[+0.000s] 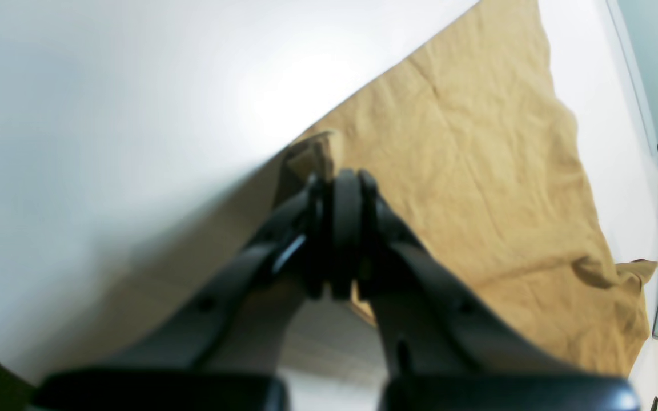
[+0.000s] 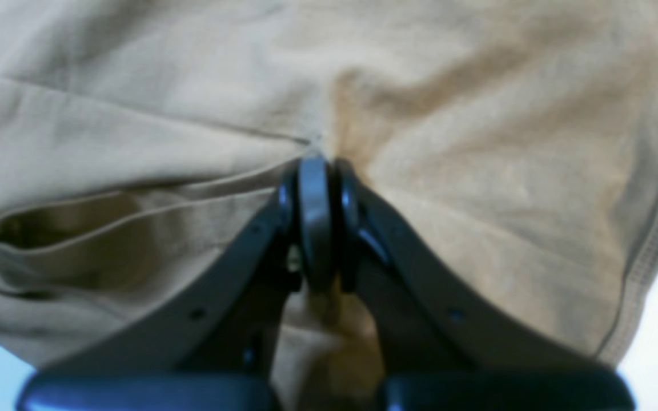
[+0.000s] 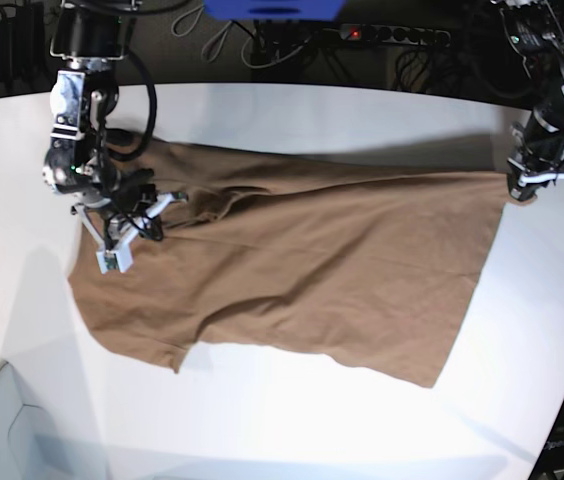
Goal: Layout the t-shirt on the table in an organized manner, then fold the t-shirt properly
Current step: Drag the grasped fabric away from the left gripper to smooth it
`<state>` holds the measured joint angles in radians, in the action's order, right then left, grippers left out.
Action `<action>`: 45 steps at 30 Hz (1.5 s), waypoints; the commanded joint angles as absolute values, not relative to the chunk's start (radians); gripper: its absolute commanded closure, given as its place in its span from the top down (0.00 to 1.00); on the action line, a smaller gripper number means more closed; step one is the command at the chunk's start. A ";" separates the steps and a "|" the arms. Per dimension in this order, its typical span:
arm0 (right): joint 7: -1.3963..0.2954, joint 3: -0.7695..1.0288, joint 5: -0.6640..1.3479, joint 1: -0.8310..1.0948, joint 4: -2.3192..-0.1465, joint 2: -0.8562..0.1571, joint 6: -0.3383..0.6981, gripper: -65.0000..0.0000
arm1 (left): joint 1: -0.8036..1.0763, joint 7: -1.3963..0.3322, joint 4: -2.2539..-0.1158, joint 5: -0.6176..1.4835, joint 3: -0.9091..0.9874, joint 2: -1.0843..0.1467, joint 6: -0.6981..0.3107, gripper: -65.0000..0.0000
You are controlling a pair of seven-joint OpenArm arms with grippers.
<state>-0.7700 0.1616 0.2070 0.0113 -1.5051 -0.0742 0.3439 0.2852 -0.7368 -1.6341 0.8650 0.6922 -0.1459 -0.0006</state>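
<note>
While no label or writing shows anywhere, the left wrist view has the black left gripper (image 1: pixel 340 188) clenched on a corner of the soft tan-brown fabric t-shirt (image 1: pixel 477 188), bare smooth white table (image 1: pixel 106 114) beside it.

In the right wrist view, the right gripper (image 2: pixel 319 171) pinches blurred shirt folds.

The base view shows the shirt spread across the table, open room along its near edge.

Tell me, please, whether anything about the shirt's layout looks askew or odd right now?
The t-shirt lies mostly spread on the table but slanted, with folds bunched near the right gripper, which pinches it there. The left gripper is shut on the opposite corner.
</note>
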 commanded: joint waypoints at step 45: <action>-0.743 0.134 0.213 0.285 -1.957 0.044 0.348 0.37 | 0.280 -0.722 -1.649 0.883 0.696 -0.157 -0.005 0.00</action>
<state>-0.7586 0.1356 0.2012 0.2874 -1.9408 0.0395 0.3439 0.2848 -0.7364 -1.6329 0.8654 0.6922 -0.1452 -0.0006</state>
